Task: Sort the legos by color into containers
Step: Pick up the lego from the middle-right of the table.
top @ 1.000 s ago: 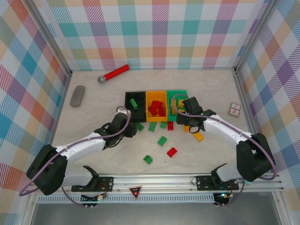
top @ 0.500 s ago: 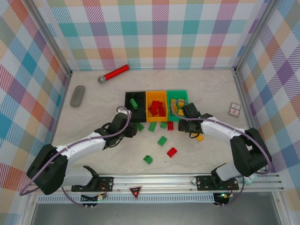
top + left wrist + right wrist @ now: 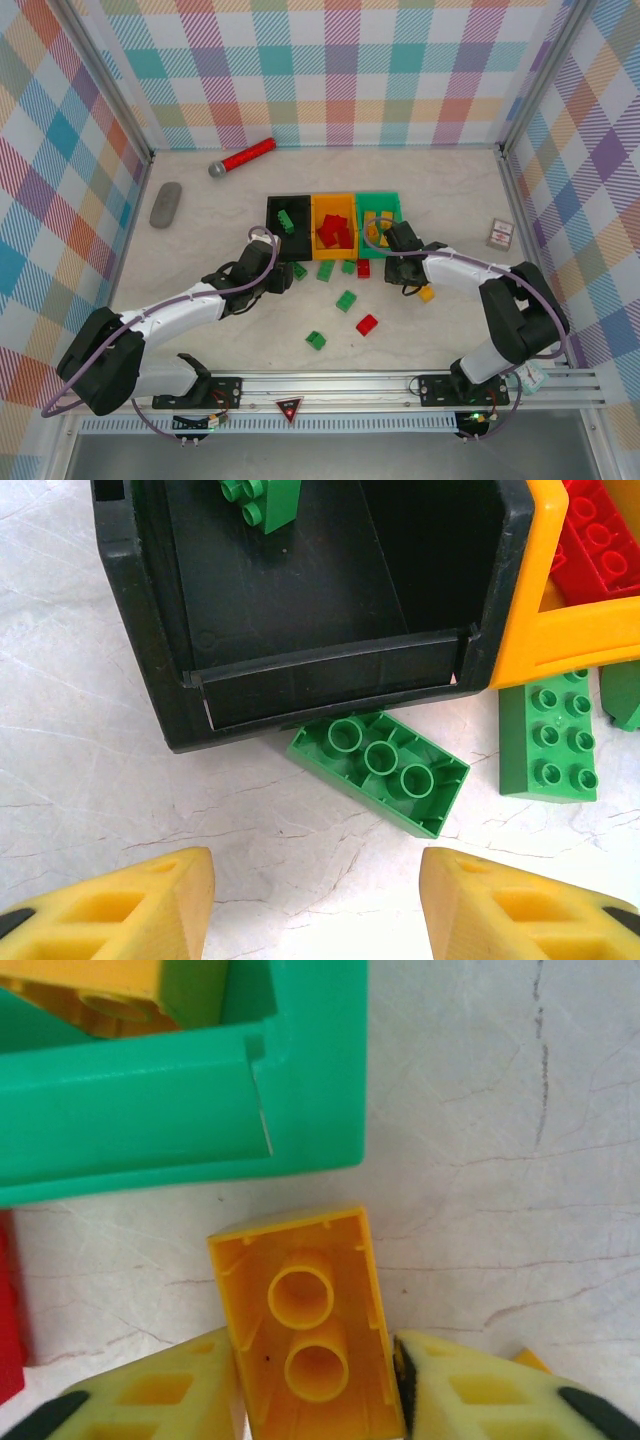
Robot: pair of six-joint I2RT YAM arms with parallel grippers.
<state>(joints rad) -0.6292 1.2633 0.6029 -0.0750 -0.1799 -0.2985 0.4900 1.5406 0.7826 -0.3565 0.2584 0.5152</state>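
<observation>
Right fingers (image 3: 150, 1390) tighter, lego (image 3: 305, 1320) beside bin (image 3: 310, 1090)

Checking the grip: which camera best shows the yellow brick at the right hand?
The right wrist view: the yellow brick lies hollow side up beside the green bin, with fingers of the right hand against both long sides. In the top view that hand covers it; the left wrist view faces the black bin.

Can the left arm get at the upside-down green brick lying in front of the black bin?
Probably yes. The left gripper stands open just short of the green brick, bare table between them; the black bin close behind it might crowd the grasp.
</observation>
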